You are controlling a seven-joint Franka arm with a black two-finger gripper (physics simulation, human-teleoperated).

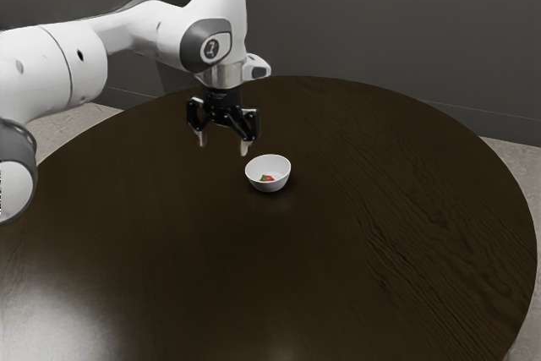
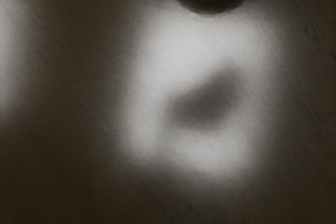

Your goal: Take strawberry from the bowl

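One red, green-leaved strawberry (image 1: 267, 178) is lying inside a round white bowl (image 1: 269, 188) on the dark round wooden surface (image 1: 372, 209). Black two-fingered pincer (image 1: 224, 143) is hanging higher, fingers spread, grasping nothing. Fruit is sitting below it, toward the exterior view's right; probably needing a sideways shift before descent. Long axis staying unclear to me. Dark joint mark (image 1: 212, 46) on the white arm (image 1: 139, 27) is defying reading
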